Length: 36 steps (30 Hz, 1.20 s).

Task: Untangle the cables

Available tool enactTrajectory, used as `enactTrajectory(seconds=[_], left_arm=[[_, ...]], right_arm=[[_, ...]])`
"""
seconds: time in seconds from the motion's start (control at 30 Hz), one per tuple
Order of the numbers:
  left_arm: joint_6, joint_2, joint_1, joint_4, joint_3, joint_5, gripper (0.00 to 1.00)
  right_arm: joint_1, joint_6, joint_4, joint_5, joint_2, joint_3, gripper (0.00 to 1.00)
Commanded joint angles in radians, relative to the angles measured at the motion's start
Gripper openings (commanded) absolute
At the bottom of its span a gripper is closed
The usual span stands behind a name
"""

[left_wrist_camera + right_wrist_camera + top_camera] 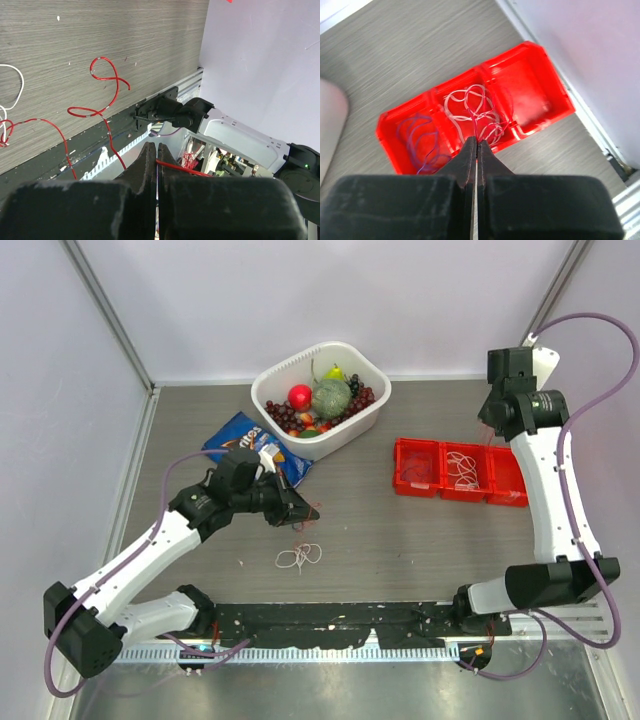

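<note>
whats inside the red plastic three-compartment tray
In the red tray, thin purple-blue cables occupy one end compartment, white cables the middle one; the right gripper, jaws shut, covers that one's near edge.

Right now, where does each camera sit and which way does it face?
Top external: above and behind the robot, looking down on the table; the left arm and right arm show.
Left wrist: behind the left claw, facing the table's near edge; the claw is shut on a red cable.
Right wrist: above the red tray, looking down past the shut right claw.
Shared: top and right wrist both show the tray's white cable.
</note>
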Motion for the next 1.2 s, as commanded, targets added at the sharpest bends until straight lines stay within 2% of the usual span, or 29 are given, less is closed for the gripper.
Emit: enactTrajectory(seconds=[0.0,0.2,0.47,0.7,0.97,1.07,1.13,1.17], left_arm=[[0.014,0.002,0.003,0.057,0.027,0.034,0.0],[0.035,0.028,0.019,0.042,0.041,0.06,0.0],[0.172,0.141,0.075,-0.124,0.206,0.128,0.0],[0.195,0.204,0.077,-0.14,0.259,0.149,0.0],[0.169,0.195,0.078,-0.104,0.24,0.137,0.0],[0.157,0.181,0.077,-0.091,0.228,0.128,0.0],[0.144,0.173,0.078,-0.072,0.214,0.128,0.0],[0.14,0.172,0.077,-0.065,0.211,0.128,0.0]], right_arm=[[-0.042,-0.029,0.012,0.129,0.037,0.056,0.01],[-0.102,-0.011,0.078,0.174,0.111,-0.003,0.01],[-0.238,0.02,0.242,0.085,0.221,-0.147,0.01],[-0.307,0.019,0.23,0.166,0.347,-0.12,0.01],[-0.315,0.034,0.208,0.089,0.407,-0.128,0.01],[-0.315,0.026,0.21,0.074,0.381,-0.135,0.09],[-0.315,0.025,0.208,0.008,0.355,-0.134,0.19],[-0.312,0.022,0.21,-0.009,0.336,-0.137,0.29]])
